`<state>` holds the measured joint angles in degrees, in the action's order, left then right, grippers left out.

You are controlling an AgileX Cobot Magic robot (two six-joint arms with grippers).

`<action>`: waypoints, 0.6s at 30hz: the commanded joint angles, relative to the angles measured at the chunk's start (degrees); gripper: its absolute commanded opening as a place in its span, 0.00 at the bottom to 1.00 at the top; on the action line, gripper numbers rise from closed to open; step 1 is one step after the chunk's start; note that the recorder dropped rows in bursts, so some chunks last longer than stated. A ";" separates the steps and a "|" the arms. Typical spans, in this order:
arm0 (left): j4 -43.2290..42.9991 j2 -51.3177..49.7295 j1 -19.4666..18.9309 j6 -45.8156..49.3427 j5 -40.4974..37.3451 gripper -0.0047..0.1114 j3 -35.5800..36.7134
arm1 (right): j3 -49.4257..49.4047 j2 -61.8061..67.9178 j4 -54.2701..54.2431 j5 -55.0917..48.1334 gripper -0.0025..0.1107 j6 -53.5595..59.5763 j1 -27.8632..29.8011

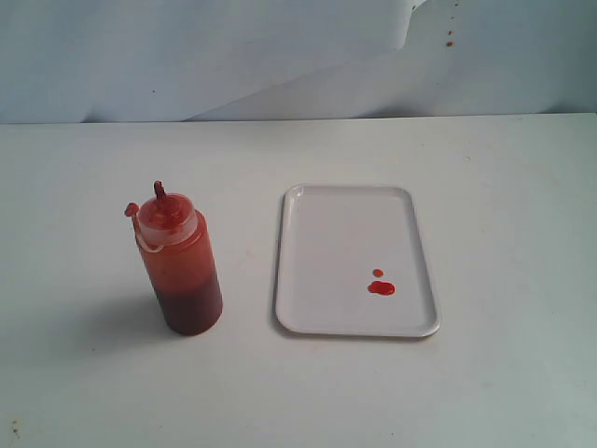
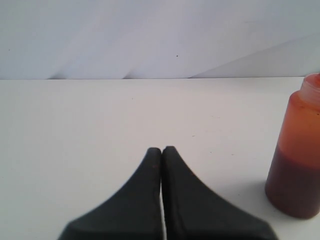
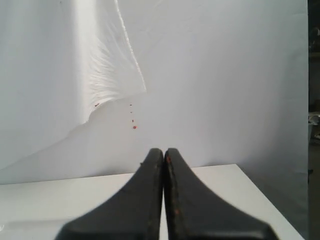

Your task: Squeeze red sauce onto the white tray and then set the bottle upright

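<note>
I am holding left pincer (image 2: pixel 162 150) and right pincer (image 3: pixel 164 151) closed, empty: bottle (image 1: pixel 177 266) standing upright by tray (image 1: pixel 345 224), sauce (image 1: pixel 381 287) lying on it

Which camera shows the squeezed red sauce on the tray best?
The exterior view: the red sauce blobs lie plainly on the white tray. The left wrist view shows only sauce inside the bottle; the right wrist view shows none of those blobs.

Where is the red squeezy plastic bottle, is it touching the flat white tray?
Apart. The exterior view shows the translucent red plastic squeeze bottle standing upright beside the flat white rectangular tray, with bare table plainly between them.
</note>
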<state>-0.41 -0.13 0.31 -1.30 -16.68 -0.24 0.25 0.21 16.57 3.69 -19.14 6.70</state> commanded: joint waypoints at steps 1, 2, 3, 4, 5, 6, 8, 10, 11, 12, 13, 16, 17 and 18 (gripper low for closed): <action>0.00 0.13 0.33 -0.16 0.40 0.04 0.24 | -0.25 -0.21 -9.54 -2.88 0.02 10.83 0.31; 0.00 0.13 0.33 -0.16 0.40 0.04 0.24 | -0.25 -0.21 -12.09 -4.71 0.02 14.42 0.31; 0.00 0.13 0.33 -0.16 0.40 0.04 0.24 | -0.25 -0.21 -12.91 -5.36 0.02 15.41 0.31; 0.00 0.13 0.33 -0.16 0.40 0.04 0.24 | -0.25 -0.21 -14.28 -7.32 0.02 17.65 0.31; 0.00 0.13 0.33 -0.16 0.40 0.04 0.24 | -0.25 -0.21 -14.52 -8.45 0.02 18.60 0.31; 0.00 0.13 0.33 -0.16 0.40 0.04 0.24 | -0.25 -0.21 -14.68 -10.82 0.02 20.17 0.31; 0.00 0.13 0.33 -0.16 0.40 0.04 0.24 | -0.25 -0.21 -14.68 -13.23 0.02 20.81 0.31; 0.00 0.13 0.33 -0.16 0.40 0.04 0.24 | -0.25 -0.21 -14.68 -14.97 0.02 20.81 0.31; 0.00 0.13 0.33 -0.16 0.40 0.04 0.24 | -0.25 -0.21 -14.68 -15.75 0.02 20.81 0.31; 0.00 0.13 0.33 -0.16 0.40 0.04 0.24 | -0.25 -0.21 -14.68 -16.39 0.02 20.81 0.31; 0.00 0.13 0.33 -0.16 0.40 0.04 0.24 | -0.25 -0.21 -14.68 -16.85 0.02 20.81 0.31; 0.00 0.13 0.33 -0.16 0.40 0.04 0.24 | -0.25 -0.21 -14.68 -19.18 0.02 20.39 0.31; 0.00 0.13 0.33 -0.16 0.40 0.04 0.24 | -0.25 -0.21 -14.68 -19.89 0.02 20.39 0.31; 0.00 0.13 0.33 -0.16 0.40 0.04 0.24 | -0.25 -0.21 -14.68 -20.40 0.02 20.39 0.31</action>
<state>-0.41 -0.13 0.31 -1.30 -16.68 -0.24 0.22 0.21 2.15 -15.11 1.24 6.70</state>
